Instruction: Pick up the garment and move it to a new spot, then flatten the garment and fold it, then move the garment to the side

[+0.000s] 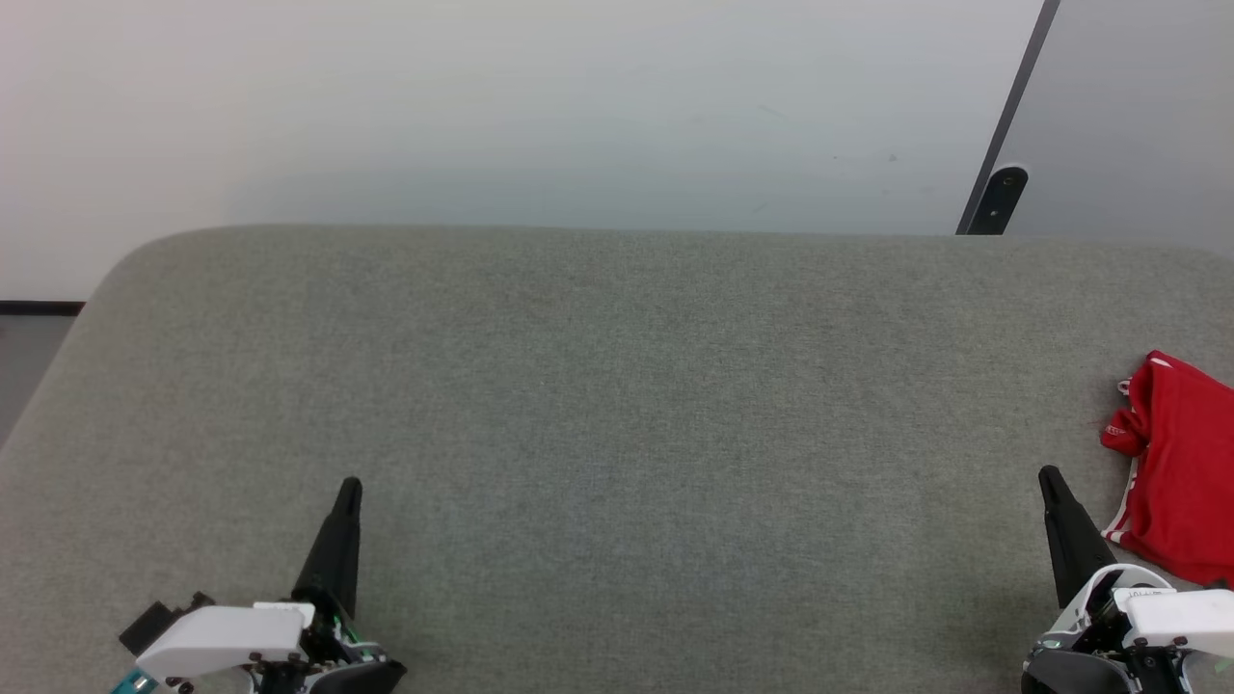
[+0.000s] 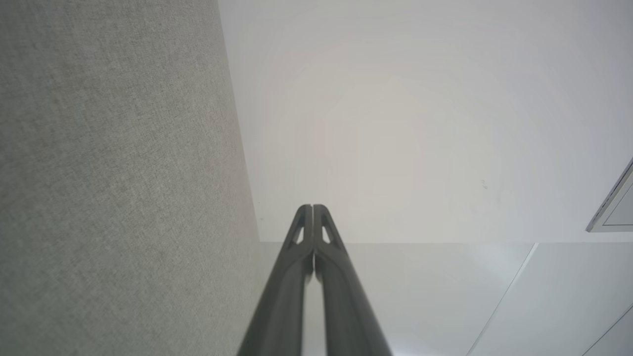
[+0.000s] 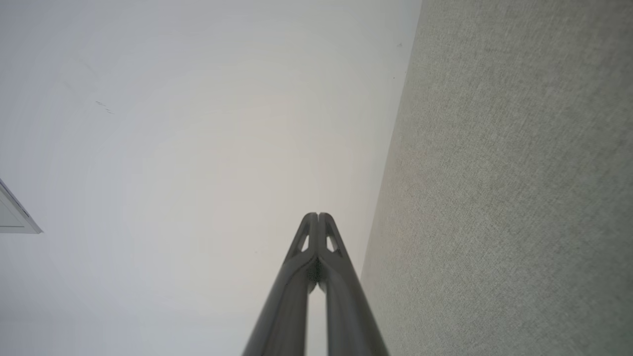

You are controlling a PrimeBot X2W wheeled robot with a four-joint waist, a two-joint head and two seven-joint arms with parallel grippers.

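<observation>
The garment (image 1: 1181,467), red with striped trim showing at its lower edge, lies bunched at the right side of the grey cloth-covered counter (image 1: 617,386), partly cut off by the head view's border. The right pincer (image 1: 1048,477) is over the counter's near right part, just beside the garment, closed with its 2 fingers pressed tip to tip and holding nothing. The left pincer (image 1: 349,487) is over the counter's near left part, likewise closed and empty.
</observation>
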